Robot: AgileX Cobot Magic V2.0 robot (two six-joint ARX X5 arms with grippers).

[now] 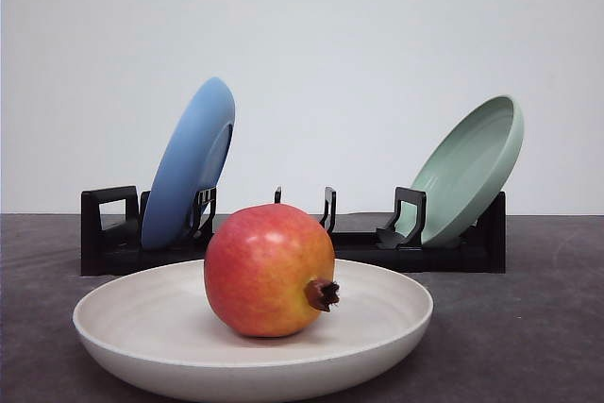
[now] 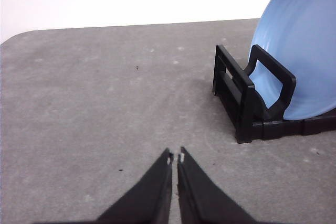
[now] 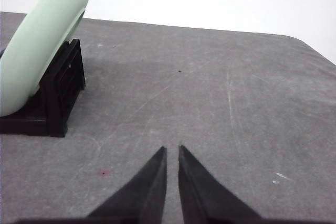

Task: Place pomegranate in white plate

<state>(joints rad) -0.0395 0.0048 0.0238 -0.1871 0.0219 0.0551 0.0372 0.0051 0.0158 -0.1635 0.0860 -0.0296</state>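
The left gripper (image 2: pixel 175 157) hangs over bare grey table (image 2: pixel 105 103) with its dark fingers drawn almost together, only a thin slit between the tips and nothing held. The right gripper (image 3: pixel 172 150) hangs likewise over the tabletop, its fingers nearly closed and empty. Beside the left gripper stands the end of a black dish rack (image 2: pixel 247 103) propping a blue plate (image 2: pixel 299 40) on edge; near the right gripper the rack's other end carries a tilted pale green plate (image 3: pixel 42 40). In the front view, the pomegranate (image 1: pixel 269 269) rests inside the white plate (image 1: pixel 123 327), calyx pointing right, with the rack and both leaning plates behind it.
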